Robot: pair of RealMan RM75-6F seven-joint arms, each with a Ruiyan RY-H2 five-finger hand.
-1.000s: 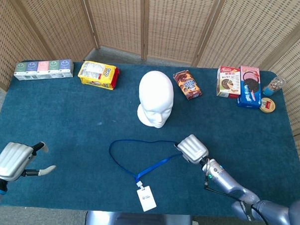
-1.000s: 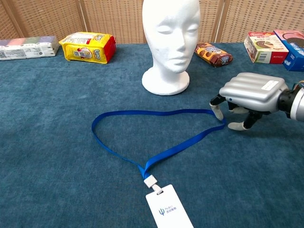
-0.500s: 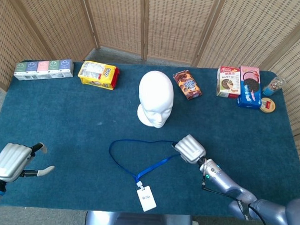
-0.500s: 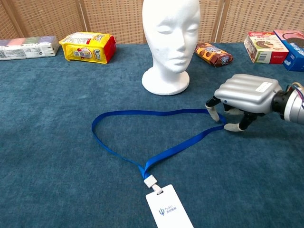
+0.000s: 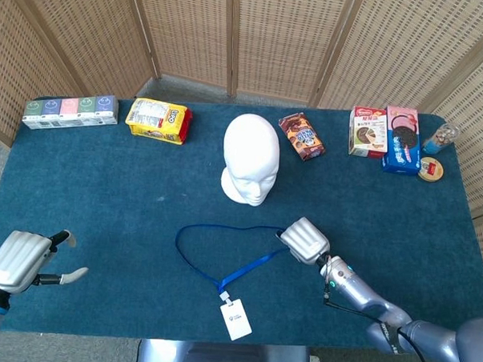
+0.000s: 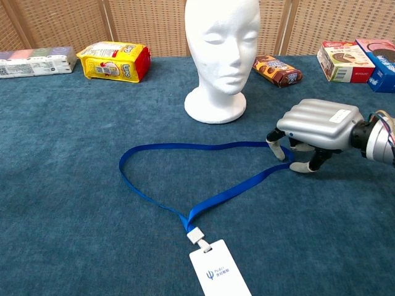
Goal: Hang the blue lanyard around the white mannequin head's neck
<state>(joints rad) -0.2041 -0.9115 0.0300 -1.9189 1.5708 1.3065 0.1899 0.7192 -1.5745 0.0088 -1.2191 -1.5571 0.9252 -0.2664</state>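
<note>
Left hand [image 5: 20,259] idle at near table edge, fingers apart, empty. Blue lanyard [image 6: 185,179] flat on the cloth, badge [image 6: 219,271] nearest. Right hand [image 6: 315,128] palm-down over loop's right end, fingertips [image 6: 273,143] at strap; grip unclear. Mannequin head [image 6: 221,55] upright behind.

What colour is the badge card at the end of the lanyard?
White, with a small dark logo; the badge card on the blue lanyard shows best in the chest view.

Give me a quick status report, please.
Right hand over the blue lanyard loop's right end, grip unclear. Left hand open, idle. Lanyard flat on table. Mannequin head upright, path unobstructed.
</note>
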